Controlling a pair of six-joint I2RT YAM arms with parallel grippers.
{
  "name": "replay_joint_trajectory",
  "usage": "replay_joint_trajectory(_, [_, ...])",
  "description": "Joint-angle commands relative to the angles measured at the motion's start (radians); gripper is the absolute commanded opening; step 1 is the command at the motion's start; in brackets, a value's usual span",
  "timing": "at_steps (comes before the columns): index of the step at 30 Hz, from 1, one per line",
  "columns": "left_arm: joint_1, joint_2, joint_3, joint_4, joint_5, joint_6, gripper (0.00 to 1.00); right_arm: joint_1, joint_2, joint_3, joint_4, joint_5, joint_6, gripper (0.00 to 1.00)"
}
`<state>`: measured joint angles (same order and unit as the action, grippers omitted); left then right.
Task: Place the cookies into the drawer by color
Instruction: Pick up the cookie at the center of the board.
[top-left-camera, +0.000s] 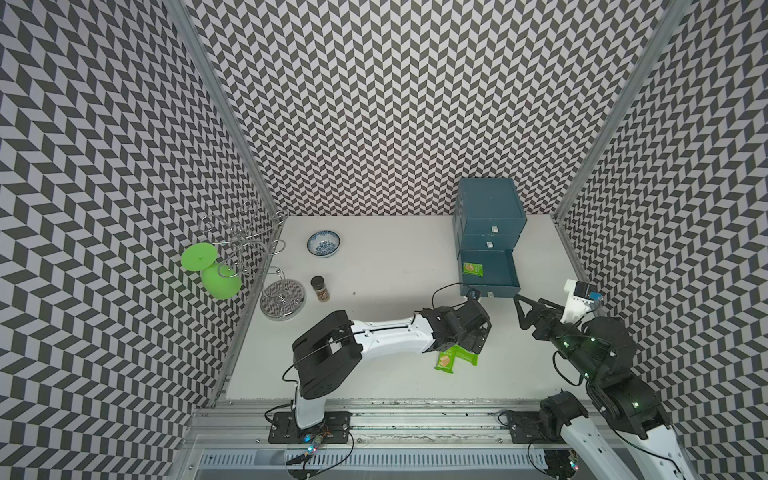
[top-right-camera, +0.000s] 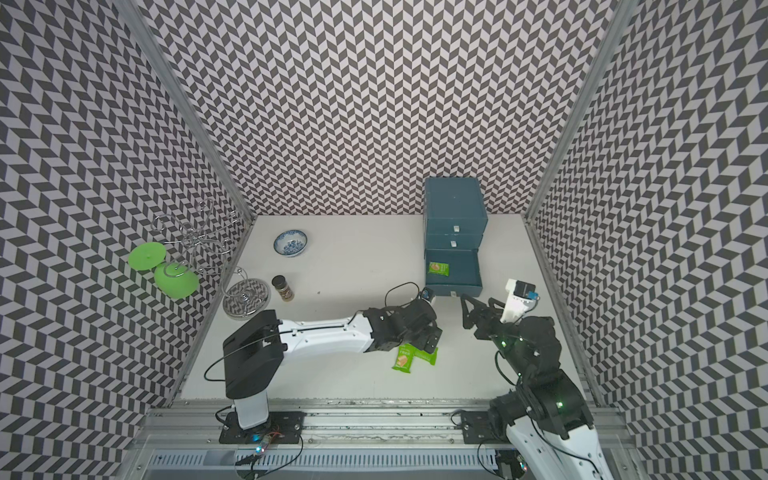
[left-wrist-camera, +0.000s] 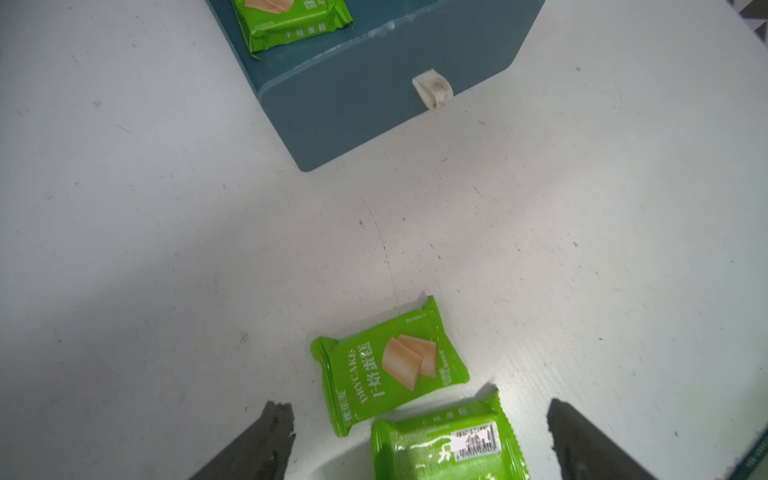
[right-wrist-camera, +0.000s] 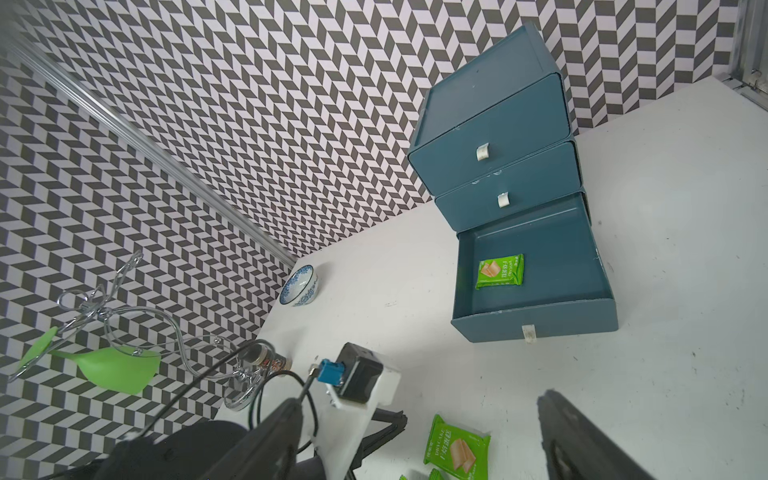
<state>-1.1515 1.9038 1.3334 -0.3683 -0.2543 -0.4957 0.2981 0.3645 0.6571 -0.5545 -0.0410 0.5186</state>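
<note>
Two bright green cookies packets lie side by side on the white table: one picture-side up (left-wrist-camera: 386, 365) (top-left-camera: 445, 360) (top-right-camera: 403, 359) (right-wrist-camera: 457, 451), the other barcode-side up (left-wrist-camera: 444, 449) (top-left-camera: 467, 355) (top-right-camera: 428, 356). My left gripper (left-wrist-camera: 417, 415) (top-left-camera: 473, 332) hangs open just above them, its fingers straddling the barcode packet and holding nothing. The blue drawer unit has its bottom drawer (top-left-camera: 496, 274) (top-right-camera: 463, 270) (right-wrist-camera: 561, 266) (left-wrist-camera: 353, 91) pulled out. A third green packet (top-left-camera: 472, 269) (top-right-camera: 438, 268) (right-wrist-camera: 500, 272) (left-wrist-camera: 291, 20) lies in it. My right gripper (top-left-camera: 530, 303) (top-right-camera: 476, 301) (right-wrist-camera: 419, 403) is open and empty, right of the drawer front.
A blue-patterned bowl (top-left-camera: 323, 243) and a small brown spice jar (top-left-camera: 320, 288) stand at the left. A chrome wire rack (top-left-camera: 282, 299) holding green silicone pieces (top-left-camera: 220, 280) is against the left wall. The two upper drawers (top-left-camera: 490, 226) are closed.
</note>
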Motion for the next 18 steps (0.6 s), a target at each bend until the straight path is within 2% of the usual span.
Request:
replay_joint_trajectory(1, [0.018,0.056,0.062,-0.068,-0.026,-0.020,1.00,-0.002,-0.006,0.006,0.015,-0.015,0.005,0.89])
replay_joint_trajectory(8, [0.026,0.148,0.102,-0.077,-0.048,-0.028,0.99,-0.002,-0.016,-0.003,0.019,-0.014,0.008,0.89])
replay_joint_trajectory(18, [0.025,0.210,0.122,-0.116,-0.042,-0.065,0.99,-0.002,-0.011,-0.010,0.026,-0.016,0.006,0.89])
